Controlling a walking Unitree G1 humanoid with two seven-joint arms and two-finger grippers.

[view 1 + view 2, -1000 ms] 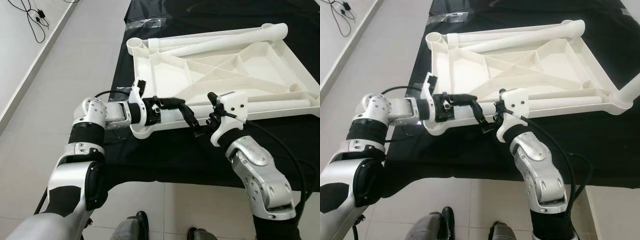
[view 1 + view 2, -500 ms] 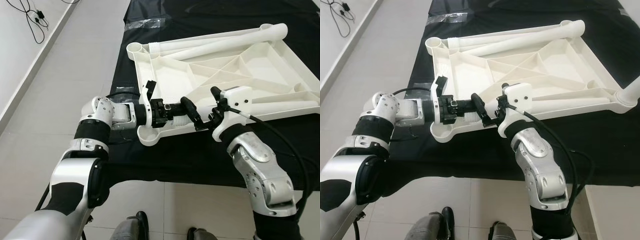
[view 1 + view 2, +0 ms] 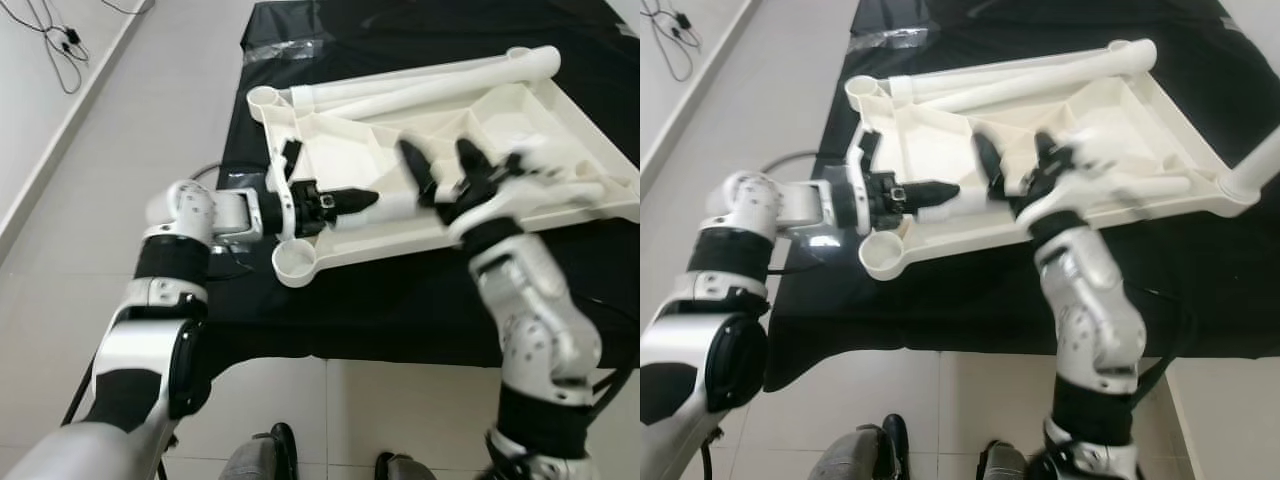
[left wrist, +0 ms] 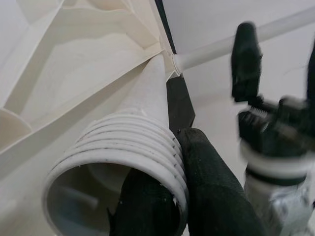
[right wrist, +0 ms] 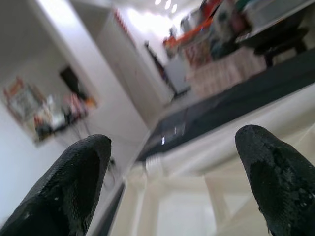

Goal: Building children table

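A black cloth (image 3: 400,300) was spread over a work table, and the upturned white tabletop (image 3: 440,150) was laid on it. A threaded white table leg (image 4: 133,147) was clamped by the left gripper (image 3: 350,200) above the tabletop's near edge. The right gripper (image 3: 445,170) was raised above the tabletop, fingers (image 5: 275,172) spread wide, blurred.

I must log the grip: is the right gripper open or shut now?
Open. The right gripper has its black fingers wide apart, empty, above the white tabletop.
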